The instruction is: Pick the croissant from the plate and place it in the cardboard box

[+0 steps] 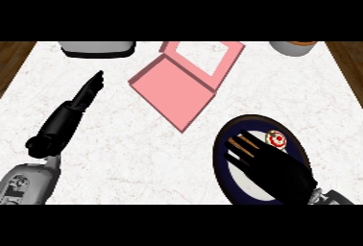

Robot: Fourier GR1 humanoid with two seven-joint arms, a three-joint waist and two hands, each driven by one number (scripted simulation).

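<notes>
Head view: right hand (273, 168) is seen over the dark plate (225, 168) at lower right of the worktop (142, 158), fingers (245, 156) reaching toward the plate's far side. Something brownish shows at the fingertips, likely the croissant (245, 142), mostly hidden; whether it is actually gripped cannot be told. Fingers look partly curled, not wide. A small round red-and-white item (276, 139) sits on the plate just beside the fingertips.

Risks, as judged: a lift could be started with the croissant only half caught, so it slides back onto the plate; the red-and-white item could be nudged or dragged along; the plate could be shifted by the palm.

The pink box (177, 89) lies open mid-worktop, well apart from the plate. Left hand (89, 91) rests at left, fingers straight, nothing held
</notes>
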